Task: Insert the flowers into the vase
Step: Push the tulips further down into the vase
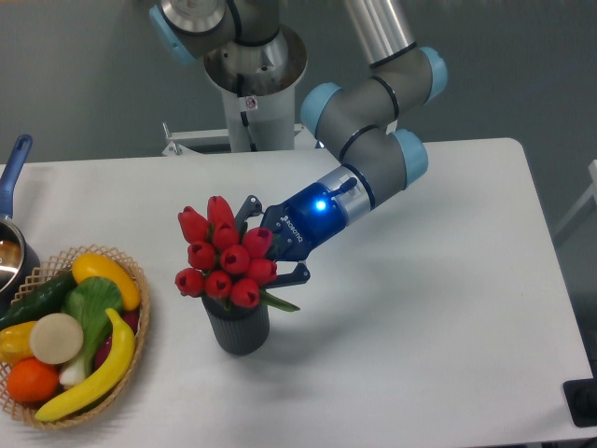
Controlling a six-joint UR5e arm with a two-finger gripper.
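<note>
Flowers point(222, 252) sit bunched right over the mouth of the vase point(239, 327), red buds fanned out above the rim, stems hidden behind the heads, so how deep they go can't be told. One green leaf sticks out to the right just above the vase rim. Vase stands upright on the white table point(438, 308), near the basket point(142, 322) of toy fruit at the left edge.

Gripper point(275, 252) comes in from the upper right, arm angled down and leftward, fingers reaching into the right side of the bunch. One dark finger shows above the buds, another below by the leaf (looks spread around the bouquet, but the contact is blocked by the heads); whether it is pinching the stems or has let go can't be told.

Key relation: the bunch lies directly left of and touching the fingertips, its long axis roughly vertical and leaning slightly left, lined up over the vase. Judgement: insertion looks mostly done; what remains probably is a short push down along that axis or a release and a pull back up-right, without tipping the vase.
</note>
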